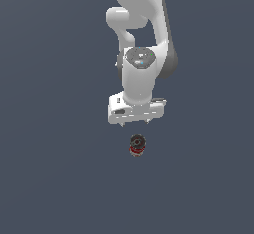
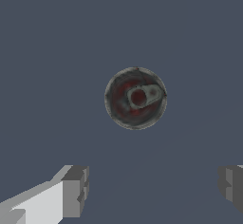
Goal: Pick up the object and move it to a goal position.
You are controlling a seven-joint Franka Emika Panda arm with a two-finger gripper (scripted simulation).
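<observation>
The floor is a plain dark blue-grey surface with no visible edges. Near the camera stands the tin can (image 1: pixel 137 145), upright and untouched; behind it hangs the gripper (image 1: pixel 135 124), fingers (image 2: pixel 75 190) wide apart. The can seems light, stiff and smooth, so I would grasp its round side.

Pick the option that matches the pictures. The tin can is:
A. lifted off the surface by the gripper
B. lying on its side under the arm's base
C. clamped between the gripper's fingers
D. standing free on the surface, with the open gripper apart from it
D. The tin can stands upright and alone on the surface, and in the wrist view the fingers are spread wide with the gripper not touching it.
</observation>
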